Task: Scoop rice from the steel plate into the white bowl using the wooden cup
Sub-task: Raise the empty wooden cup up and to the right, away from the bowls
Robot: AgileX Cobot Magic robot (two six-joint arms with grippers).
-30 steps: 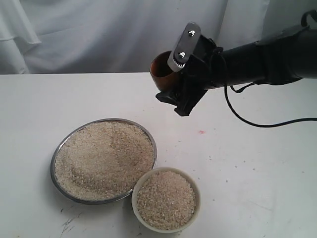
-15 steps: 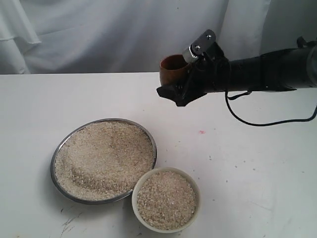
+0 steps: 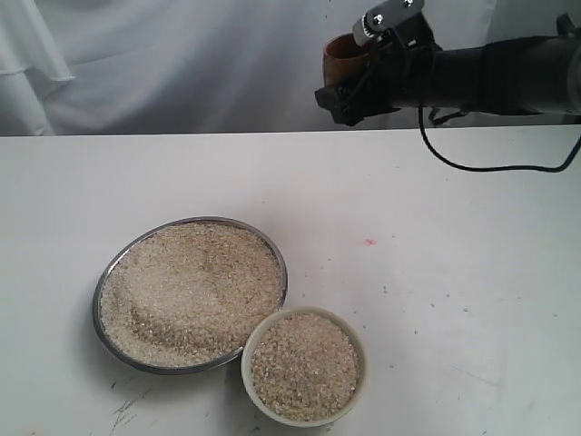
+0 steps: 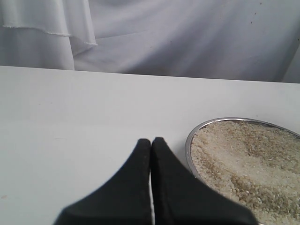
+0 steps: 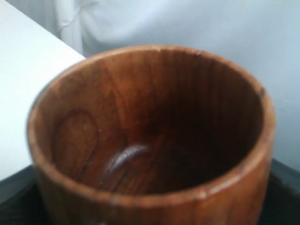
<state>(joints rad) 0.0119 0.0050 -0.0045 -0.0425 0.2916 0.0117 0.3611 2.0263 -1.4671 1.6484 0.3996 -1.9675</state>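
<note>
While the cup (image 3: pixel 341 54) is clamped, empty and mouth-up, in the right gripper (image 3: pixel 361 65) high over the far edge of the table (image 3: pixel 472 272), the rice (image 3: pixel 191 291) on the plate (image 3: pixel 105 277) lies well below and leftward in the exterior view. The bowl (image 3: pixel 362 361) is set just beside the plate. The left gripper (image 4: pixel 151 152), pressed together and empty, is seen near the plate's rim.

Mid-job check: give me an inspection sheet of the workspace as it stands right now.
Surface: white table, small dark specks, one pink spot.
Job's things: steel plate heaped with rice; white bowl beside it, nearly full of rice; wooden cup empty, held high above the table's far side.
Clutter: nothing seen.
Grippers: right gripper shut on the wooden cup; left gripper shut, empty, near the steel plate.
Cables: black cable hanging under the right arm.
Surroundings: white cloth backdrop.
</note>
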